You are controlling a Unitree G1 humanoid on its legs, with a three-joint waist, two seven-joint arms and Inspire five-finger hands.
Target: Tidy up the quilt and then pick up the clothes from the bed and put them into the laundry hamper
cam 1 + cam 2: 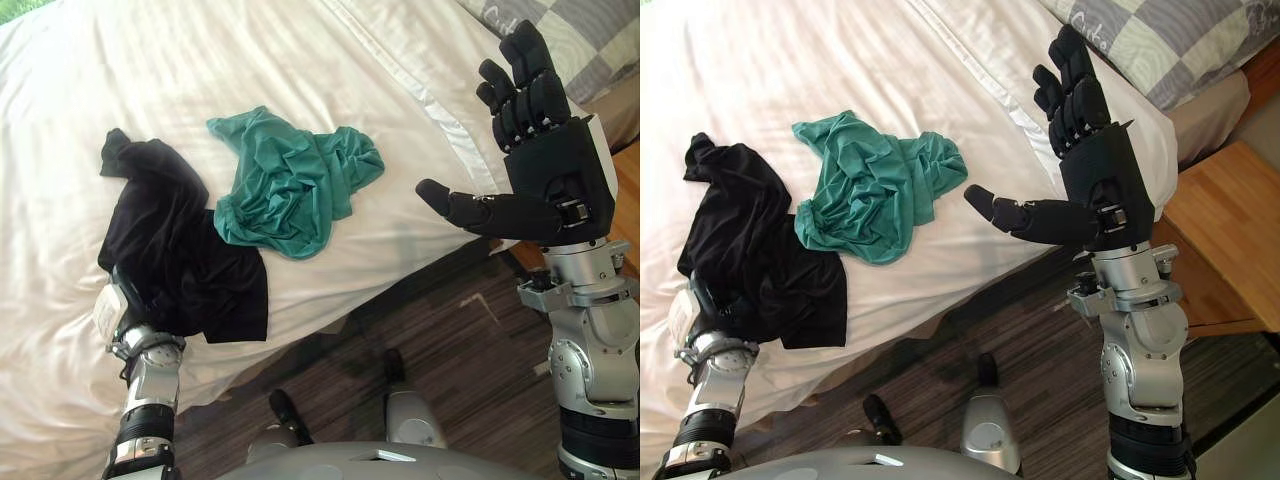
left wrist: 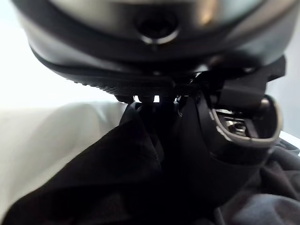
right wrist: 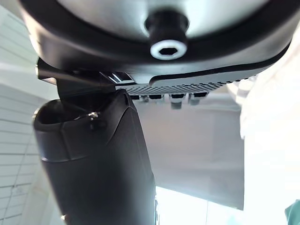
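The right arm (image 1: pixel 590 365) and left arm (image 1: pixel 150 395) are silver-grey metal with rounded joints and black ribbed collars, the matte black right hand (image 1: pixel 555 180) showing blocky segmented fingers (image 1: pixel 520 85), a white side panel (image 1: pixel 603 165) and a hex-socket screw (image 3: pixel 167 48), the left hand (image 2: pixel 243 101) a white cover (image 1: pixel 108 310).

Black garment (image 1: pixel 170 250) touching teal garment (image 1: pixel 290 185) on quilt (image 1: pixel 150 70), right hand (image 1: pixel 555 165) spread

On quilt (image 1: pixel 300 60), near its front edge: left garment (image 1: pixel 180 260) and right garment (image 1: pixel 290 185), edges touching. On near end of left garment, at quilt's edge: left hand (image 1: pixel 110 310). Right of both garments, apart, above quilt's edge and floor (image 1: pixel 450 340): right hand (image 1: pixel 555 180). Far right, behind: pillow (image 1: pixel 580 40). Right of quilt, before pillow: nightstand (image 1: pixel 1230 230).
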